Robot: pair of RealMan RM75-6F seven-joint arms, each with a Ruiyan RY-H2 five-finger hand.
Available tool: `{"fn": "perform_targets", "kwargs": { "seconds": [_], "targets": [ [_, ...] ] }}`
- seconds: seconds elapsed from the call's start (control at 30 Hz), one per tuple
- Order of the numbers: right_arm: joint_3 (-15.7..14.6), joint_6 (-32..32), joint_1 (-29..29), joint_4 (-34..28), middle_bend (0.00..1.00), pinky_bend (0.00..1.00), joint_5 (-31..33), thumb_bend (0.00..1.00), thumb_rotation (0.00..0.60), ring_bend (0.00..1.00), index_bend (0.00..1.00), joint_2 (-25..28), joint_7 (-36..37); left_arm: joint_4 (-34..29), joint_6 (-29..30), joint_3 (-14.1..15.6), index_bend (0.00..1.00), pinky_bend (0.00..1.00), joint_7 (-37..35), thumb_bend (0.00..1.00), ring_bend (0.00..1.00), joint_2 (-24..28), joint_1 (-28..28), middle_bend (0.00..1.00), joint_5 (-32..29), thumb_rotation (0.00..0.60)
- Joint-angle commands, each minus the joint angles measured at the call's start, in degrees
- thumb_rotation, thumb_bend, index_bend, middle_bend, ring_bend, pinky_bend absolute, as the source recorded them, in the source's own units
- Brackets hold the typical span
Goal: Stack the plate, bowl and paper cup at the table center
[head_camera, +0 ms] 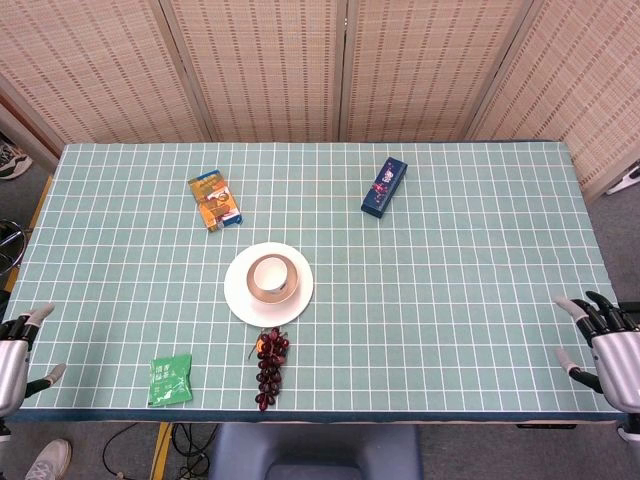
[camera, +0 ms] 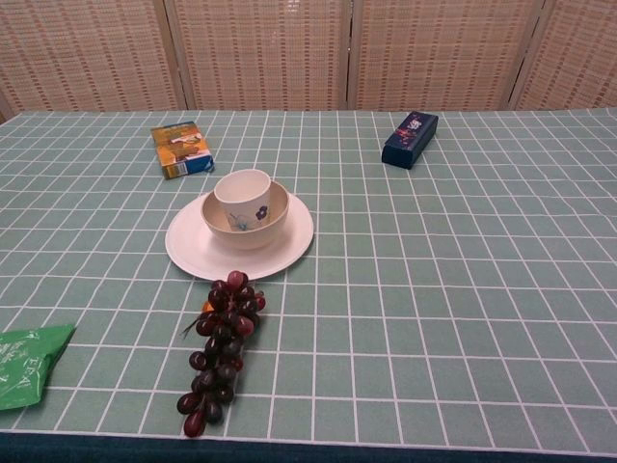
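The paper cup (camera: 243,195) is resting inside the bowl (camera: 245,215) on the plate (camera: 239,239) at mid-frame on the tabletop (head_camera: 450,260), well apart from the released, spread-fingered left hand (head_camera: 12,360) and right hand (head_camera: 612,348) at the lower corners.

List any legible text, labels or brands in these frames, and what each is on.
No text reads clearly.
Orange and blue snack box: printing, too blurred to read.
Dark blue rectangular box: coloured graphic, no legible words.
Green foil packet: white characters, too small to read.
White paper cup: small floral mark only, no text.
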Motion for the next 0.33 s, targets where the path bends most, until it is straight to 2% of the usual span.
{"fn": "perform_targets", "kwargs": {
  "seconds": [0.03,0.33],
  "targets": [
    [0.45,0.45,-1.14,0.25,0.27,0.29,-0.48,0.26,0.6,0.14,0.21,-0.08,0.5,0.12,-0.01,-0.08,0.19,0.4,0.02,0.0,0.33,-0.21,-0.14,0.28,0.13,0.6],
    [1.92,-1.11,-2.8,0.56,0.27,0.29,-0.93,0.26,0.6,0.14,0.21,0.14,1.14,0.42,-0.29,-0.02,0.19,0.39,0.1,0.0,0.33,-0.7,-0.4,0.28,0.33,0.6]
  ]
}}
